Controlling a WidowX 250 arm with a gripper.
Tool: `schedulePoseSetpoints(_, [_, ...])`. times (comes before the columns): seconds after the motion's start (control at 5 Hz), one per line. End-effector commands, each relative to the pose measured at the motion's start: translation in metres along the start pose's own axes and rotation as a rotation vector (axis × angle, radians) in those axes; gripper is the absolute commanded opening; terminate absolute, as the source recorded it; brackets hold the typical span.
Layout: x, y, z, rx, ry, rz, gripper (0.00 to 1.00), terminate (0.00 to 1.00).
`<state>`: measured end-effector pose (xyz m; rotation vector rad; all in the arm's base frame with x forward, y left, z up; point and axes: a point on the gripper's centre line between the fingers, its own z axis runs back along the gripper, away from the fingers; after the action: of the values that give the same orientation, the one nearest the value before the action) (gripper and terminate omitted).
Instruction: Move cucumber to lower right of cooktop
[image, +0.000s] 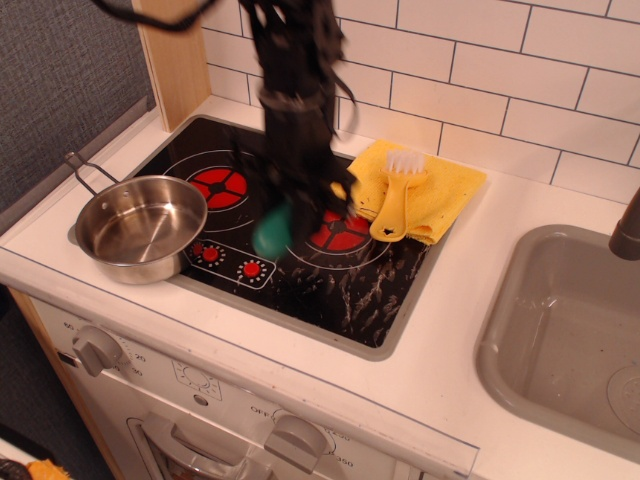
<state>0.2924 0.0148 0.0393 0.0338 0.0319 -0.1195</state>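
The gripper (285, 215) is clamped on the green cucumber (270, 233) in the middle of the frame. It hangs over the black cooktop (350, 290), left of the yellow brush (397, 195).

One cooktop (350, 300) with two red burners, one cucumber (270, 232), one pot (140, 228), one brush (397, 195), one yellow cloth (445, 195), one sink (570, 330).
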Motion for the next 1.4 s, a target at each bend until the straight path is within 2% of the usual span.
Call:
schedulePoseSetpoints(0.0, [-0.014, -0.044, -0.019, 0.06, 0.004, -0.073, 0.0, 0.0])
schedulePoseSetpoints(0.2, [-0.007, -0.049, -0.026, 0.084, -0.039, -0.077, 0.0, 0.0])
schedulePoseSetpoints(0.4, [0.0, -0.046, -0.027, 0.076, -0.07, -0.062, 0.0, 0.0])
schedulePoseSetpoints(0.6, [-0.002, -0.046, -0.022, 0.058, -0.086, -0.07, 1.0, 0.0])
schedulePoseSetpoints(0.8, [-0.005, -0.043, -0.003, 0.03, -0.115, -0.042, 1.0, 0.0])
schedulePoseSetpoints(1.2, [-0.008, -0.038, 0.034, -0.007, -0.13, -0.015, 1.0, 0.0])
